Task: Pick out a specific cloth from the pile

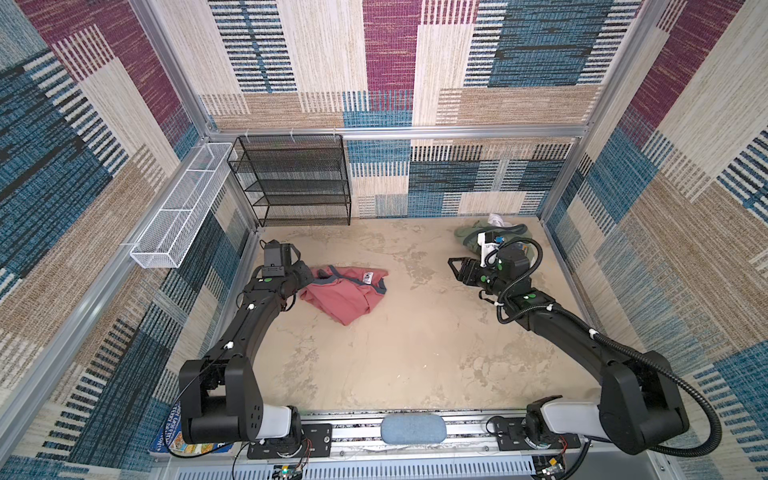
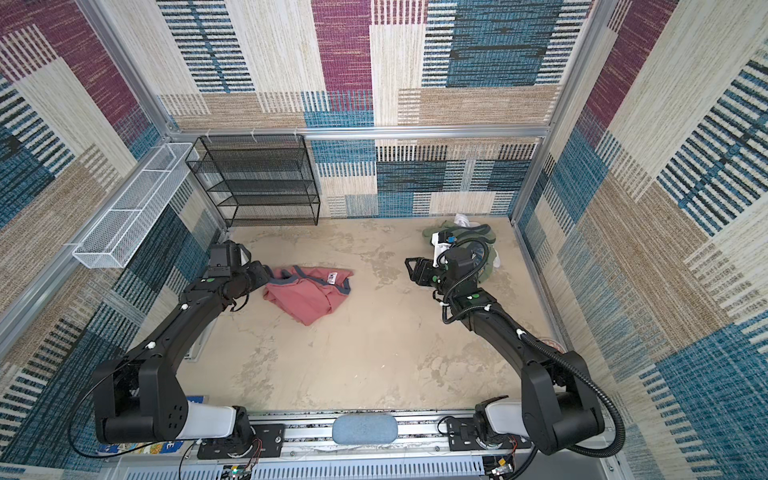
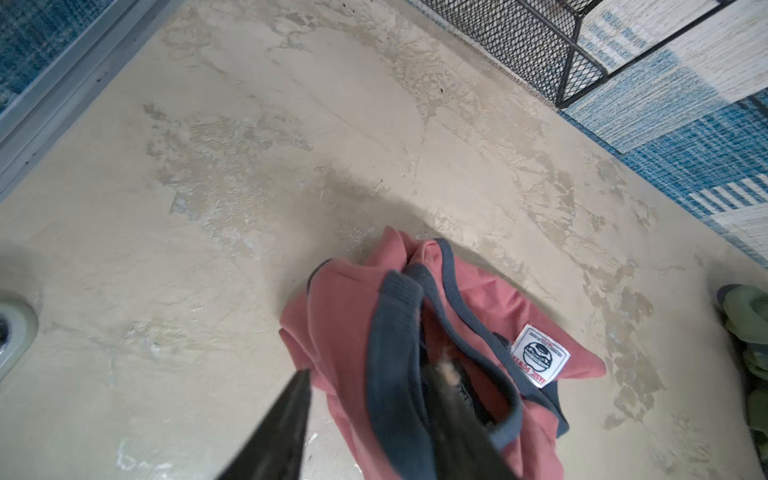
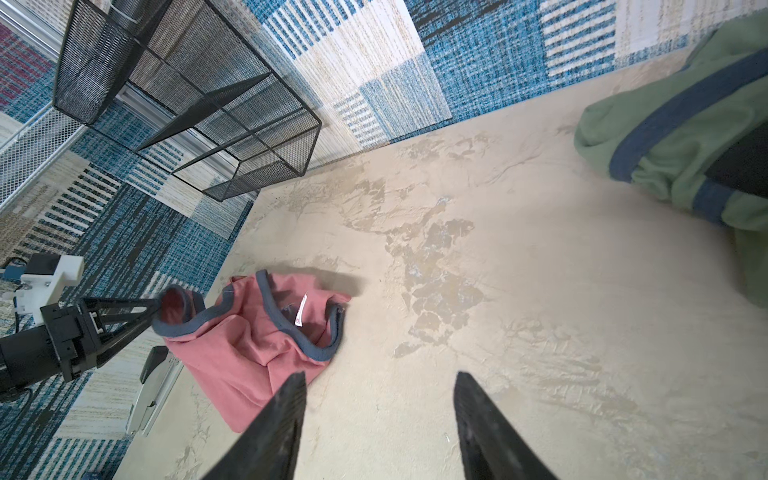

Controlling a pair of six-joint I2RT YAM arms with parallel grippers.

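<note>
The cloth (image 1: pixel 345 291) (image 2: pixel 307 295), faded red with navy trim and a white label, lies crumpled on the beige floor at the left, apart from the pile. My left gripper (image 1: pixel 308 276) (image 3: pixel 372 369) is at its left edge with jaws apart. A loop of navy trim (image 3: pixel 395 332) hangs between the fingers and over one of them. The right wrist view shows that gripper (image 4: pixel 158 309) at the raised trim. The pile (image 1: pixel 469 235) (image 4: pixel 665 137), olive green with navy stripes and a white scrap, sits at the back right. My right gripper (image 1: pixel 454 266) (image 4: pixel 380 376) hovers open and empty beside it.
A black mesh shelf (image 1: pixel 295 178) stands against the back wall at the left. A white wire basket (image 1: pixel 178 216) hangs on the left wall. Carpeted walls enclose the floor on three sides. A blue-grey pad (image 1: pixel 413 428) sits on the front rail.
</note>
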